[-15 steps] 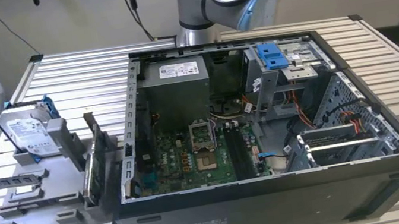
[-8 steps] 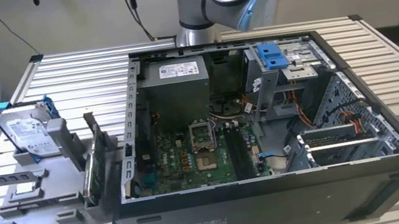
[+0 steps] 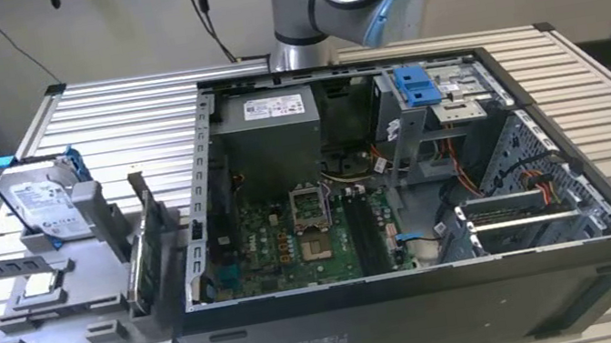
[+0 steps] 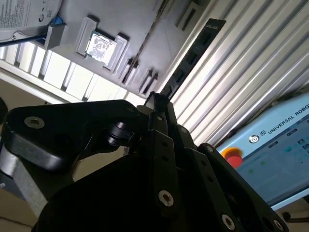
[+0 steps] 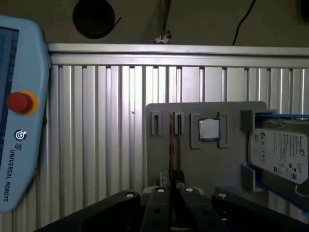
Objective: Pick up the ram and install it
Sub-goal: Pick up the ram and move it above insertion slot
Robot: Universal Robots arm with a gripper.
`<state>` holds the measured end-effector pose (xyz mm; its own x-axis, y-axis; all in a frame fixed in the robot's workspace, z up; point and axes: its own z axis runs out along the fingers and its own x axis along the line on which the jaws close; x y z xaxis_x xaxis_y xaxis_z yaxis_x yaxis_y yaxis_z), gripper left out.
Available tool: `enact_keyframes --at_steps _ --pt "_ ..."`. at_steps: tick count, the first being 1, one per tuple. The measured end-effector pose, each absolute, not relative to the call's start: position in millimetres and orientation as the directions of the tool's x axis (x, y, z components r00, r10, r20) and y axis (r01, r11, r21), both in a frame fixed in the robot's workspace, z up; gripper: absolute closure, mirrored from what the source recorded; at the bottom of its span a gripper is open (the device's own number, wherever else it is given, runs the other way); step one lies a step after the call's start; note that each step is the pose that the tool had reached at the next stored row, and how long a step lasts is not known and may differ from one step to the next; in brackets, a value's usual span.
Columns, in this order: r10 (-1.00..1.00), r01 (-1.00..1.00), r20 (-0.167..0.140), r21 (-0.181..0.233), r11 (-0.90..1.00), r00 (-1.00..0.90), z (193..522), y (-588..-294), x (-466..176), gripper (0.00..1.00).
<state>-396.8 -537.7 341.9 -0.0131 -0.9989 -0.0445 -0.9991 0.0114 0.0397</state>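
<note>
One ram (image 4: 189, 55) sits clamped endwise in my tool (image 4: 157, 99) above the bench (image 5: 96, 121), its edge free for seating, I reckon.

Slatted table (image 3: 112, 110): computer case (image 3: 429, 327), grey tray (image 3: 87, 303)

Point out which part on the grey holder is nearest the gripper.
The ram, the thin dark stick on edge, ending right at the gripper; the square chip and the blue-railed hard drive sit farther off.
</note>
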Motion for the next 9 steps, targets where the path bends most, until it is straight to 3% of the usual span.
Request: enact_keyframes --at_steps 9 --pt "-0.999 -0.999 -0.044 0.033 0.011 -0.013 356.9 -537.6 -397.6 0.86"
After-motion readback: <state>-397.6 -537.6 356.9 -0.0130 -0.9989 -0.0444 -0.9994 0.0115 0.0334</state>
